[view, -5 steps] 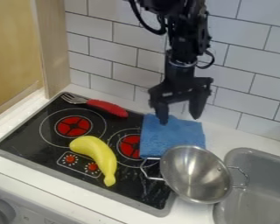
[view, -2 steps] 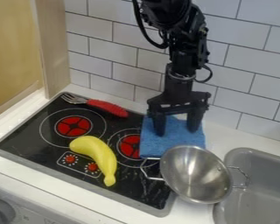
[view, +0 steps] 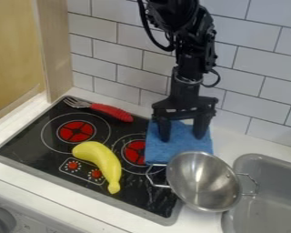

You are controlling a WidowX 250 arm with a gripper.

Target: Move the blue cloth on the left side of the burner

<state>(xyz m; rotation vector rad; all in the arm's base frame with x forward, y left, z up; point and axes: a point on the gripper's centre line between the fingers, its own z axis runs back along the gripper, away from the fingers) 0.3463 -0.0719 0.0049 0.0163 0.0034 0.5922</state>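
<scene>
The gripper [view: 183, 138] hangs pointing down over the blue cloth [view: 172, 150], its two fingers apart with cloth beneath and between them. Whether the tips touch the cloth, I cannot tell. The cloth lies flat at the right rear edge of the black burner [view: 35, 132], partly over the stove and partly on the counter, its front edge against the steel pan. Part of the cloth is hidden behind the fingers.
A steel pan [view: 203, 182] stands in front of the cloth, beside the grey sink [view: 269, 164]. A yellow banana [view: 100, 160] lies mid-stove, and a red-handled fork [view: 111, 112] at its back edge. The tiled wall rises close behind.
The gripper has come down slightly, staying over the cloth. The cloth, pan, banana and fork have not moved.
</scene>
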